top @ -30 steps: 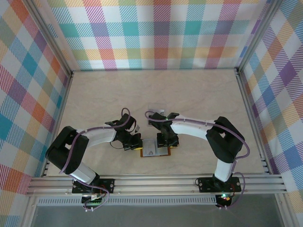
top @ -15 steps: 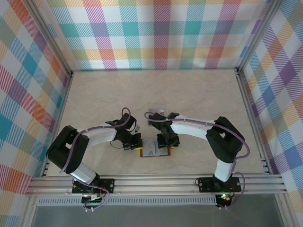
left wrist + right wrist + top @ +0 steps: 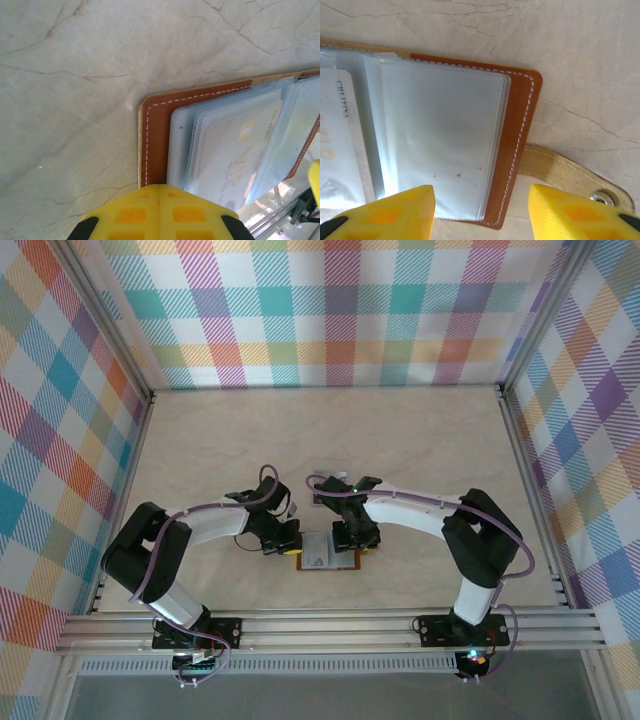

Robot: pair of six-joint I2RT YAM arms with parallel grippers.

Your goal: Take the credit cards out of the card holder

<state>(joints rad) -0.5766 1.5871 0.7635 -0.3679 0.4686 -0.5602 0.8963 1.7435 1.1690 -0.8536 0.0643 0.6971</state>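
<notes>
The card holder (image 3: 325, 559) lies open on the table between my two grippers, brown leather with clear grey sleeves. In the left wrist view the card holder (image 3: 156, 130) has a credit card (image 3: 235, 150) with pale lettering inside a sleeve. My left gripper (image 3: 159, 187) is shut, its tip resting at the holder's left border. My right gripper (image 3: 480, 210) is open, and its yellow fingers (image 3: 560, 207) straddle the near right corner of the card holder (image 3: 520, 125). A snap tab (image 3: 570, 172) sticks out to the right. A second pale card (image 3: 323, 470) lies flat behind my right wrist.
The marble-patterned table (image 3: 420, 440) is walled by checked panels on three sides. An aluminium rail (image 3: 330, 625) runs along the near edge, close to the holder. Both arms (image 3: 410, 510) lean in low over the middle.
Both grippers stay where they were over the card holder. The right arm's elbow has shifted slightly to the right.
</notes>
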